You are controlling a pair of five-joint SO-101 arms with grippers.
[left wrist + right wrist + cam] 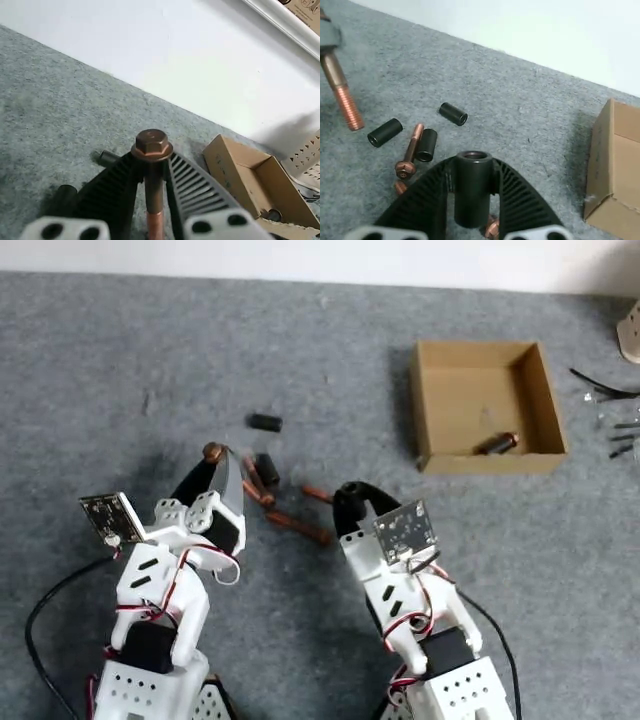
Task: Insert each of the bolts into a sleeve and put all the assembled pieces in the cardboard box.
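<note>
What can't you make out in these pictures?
Left wrist view: the threaded end of the held bolt, cut off by the picture edge.
Right wrist view: one loose bolt, mostly hidden behind the right gripper and its sleeve.
High view: the piece in the cardboard box, too small to tell how deep its bolt sits.

Grey felt-covered counter (110,350): loose copper bolts (298,527), black sleeves (265,422), cardboard box (480,463) well apart.
</note>
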